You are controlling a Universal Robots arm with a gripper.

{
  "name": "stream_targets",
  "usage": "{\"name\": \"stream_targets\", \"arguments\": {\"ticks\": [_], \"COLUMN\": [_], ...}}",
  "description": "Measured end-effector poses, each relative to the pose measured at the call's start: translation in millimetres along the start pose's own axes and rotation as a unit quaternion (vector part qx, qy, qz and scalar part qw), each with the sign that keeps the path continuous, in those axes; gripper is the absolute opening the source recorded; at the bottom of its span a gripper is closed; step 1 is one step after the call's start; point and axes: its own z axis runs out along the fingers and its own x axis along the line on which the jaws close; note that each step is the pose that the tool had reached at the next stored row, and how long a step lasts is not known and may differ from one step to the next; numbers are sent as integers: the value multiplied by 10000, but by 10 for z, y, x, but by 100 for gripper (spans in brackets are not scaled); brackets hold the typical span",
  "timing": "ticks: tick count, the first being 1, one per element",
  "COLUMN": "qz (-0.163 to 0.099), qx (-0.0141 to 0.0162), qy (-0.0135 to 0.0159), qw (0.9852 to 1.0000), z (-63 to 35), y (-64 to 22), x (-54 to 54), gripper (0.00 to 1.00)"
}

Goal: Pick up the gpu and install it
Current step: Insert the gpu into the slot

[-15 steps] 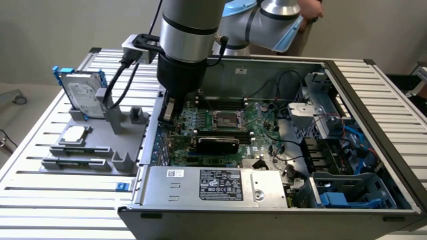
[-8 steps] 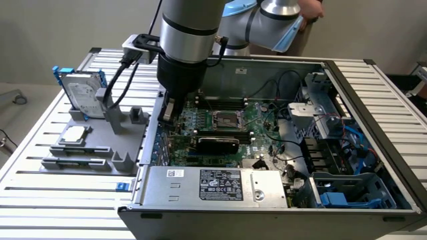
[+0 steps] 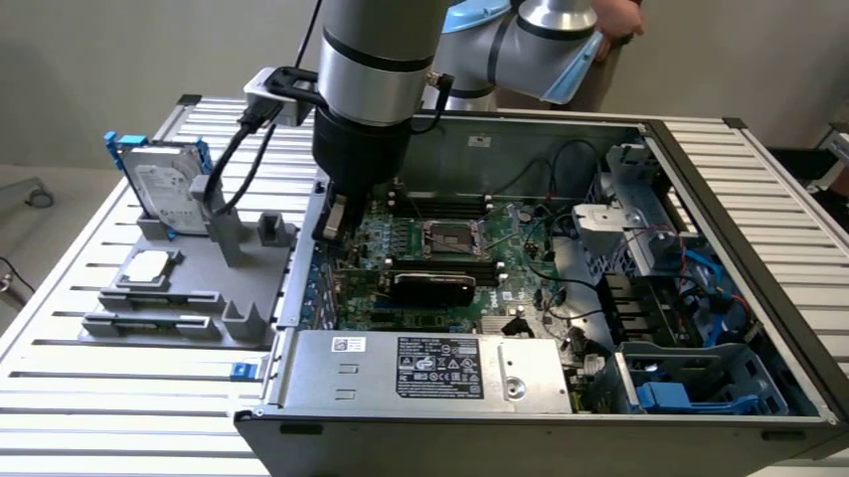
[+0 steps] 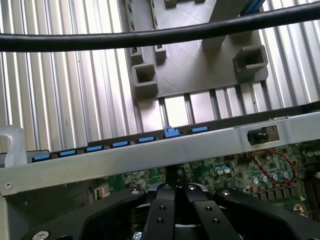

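The gpu (image 3: 431,286), a thin card with a black rounded shroud, lies across the green motherboard (image 3: 518,238) in the middle of the open computer case (image 3: 723,199). My gripper (image 3: 332,231) hangs inside the case close to its wall on the exterior view's left, a short way from the gpu and apart from it. In the wrist view my gripper (image 4: 175,186) is shut, its black fingers (image 4: 159,210) pressed together with nothing visible between them. Under them are the motherboard (image 4: 235,172) and the case's metal wall (image 4: 150,152).
A grey fixture (image 3: 173,298) on the slatted table holds a silver hard drive in a blue frame (image 3: 166,184) and a processor (image 3: 149,266). The power supply (image 3: 424,368) fills the left part of the case's near side in the exterior view. A person's hand (image 3: 617,20) is behind the arm. A black cable (image 4: 150,35) crosses the wrist view.
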Motion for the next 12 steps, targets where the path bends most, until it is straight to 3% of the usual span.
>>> {"name": "stream_targets", "arguments": {"ticks": [3,6,8,12], "qz": [7,16,27,64], "qx": [-11,-25,-19,13], "qy": [6,43,93,263], "qw": [10000,10000,10000,9996], "z": [-3,-10,-11,-11], "y": [-3,-5,-6,-7], "x": [1,8,10,12], "gripper": [11,11,11,11]}}
